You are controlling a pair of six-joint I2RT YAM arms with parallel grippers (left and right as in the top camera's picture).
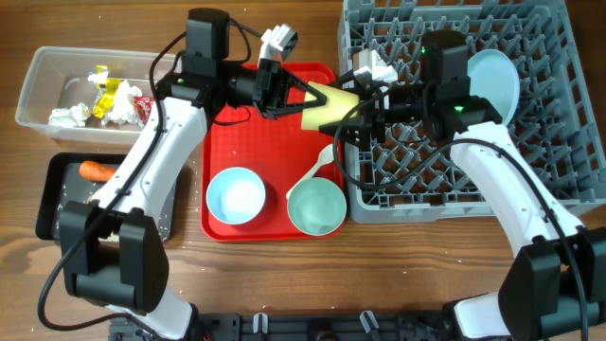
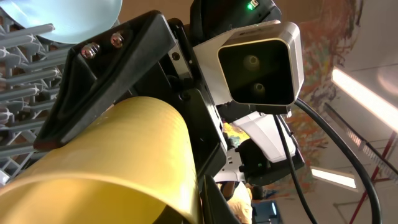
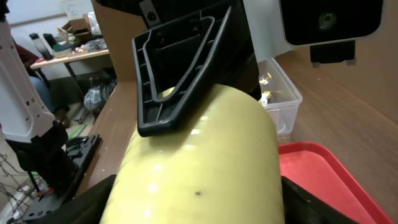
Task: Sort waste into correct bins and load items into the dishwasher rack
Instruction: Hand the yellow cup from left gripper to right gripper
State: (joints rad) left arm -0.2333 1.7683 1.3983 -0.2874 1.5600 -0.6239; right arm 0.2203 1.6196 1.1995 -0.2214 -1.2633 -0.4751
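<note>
The small yellow cup (image 1: 327, 104) hangs above the red serving tray, lying on its side between both arms. My left gripper (image 1: 305, 98) is shut on it, one black finger (image 3: 180, 81) flat on the cup's wall (image 3: 199, 168). My right gripper (image 1: 347, 116) reaches in from the dishwasher rack (image 1: 559, 142) side, and its fingers are closing around the cup. In the left wrist view the cup (image 2: 112, 162) fills the lower left. The pale-blue plate (image 1: 492, 80) stands in the rack. A pale-blue bowl (image 1: 235, 195), a mint-green bowl (image 1: 316, 206) and a white spoon (image 1: 317, 166) are on the tray.
The red serving tray (image 1: 222, 133) lies centre. A clear tub (image 1: 38, 85) at the far left holds wrappers and tissue (image 1: 109, 99). Below it, the black tray (image 1: 57, 189) holds a carrot (image 1: 95, 170). The right arm's camera housing (image 2: 258, 62) sits close to the left wrist.
</note>
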